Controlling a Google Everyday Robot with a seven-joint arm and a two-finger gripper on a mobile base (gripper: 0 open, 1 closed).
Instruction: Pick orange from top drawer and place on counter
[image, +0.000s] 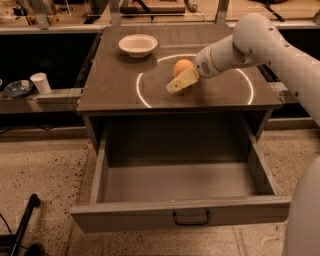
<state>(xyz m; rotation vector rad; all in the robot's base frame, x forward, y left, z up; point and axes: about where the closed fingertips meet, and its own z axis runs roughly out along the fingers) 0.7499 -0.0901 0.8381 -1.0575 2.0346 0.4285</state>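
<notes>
The orange (183, 66) rests on the dark counter (112, 85), inside the white ring (140, 95) near its upper left. My gripper (176, 79) reaches in from the right and is low over the counter right beside the orange. One pale finger (181, 81) lies in front of the orange and angles away from it to the lower left, so the gripper looks open. The other finger is hidden behind the fruit. The top drawer (150, 212) is pulled fully out below the counter and shows nothing inside. Its black handle (191, 218) is at the front.
A white bowl (137, 45) stands at the counter's back left. A white cup (40, 82) and a small dish (17, 88) sit on a low ledge at the left. A black pole (22, 225) lies on the speckled floor at the lower left.
</notes>
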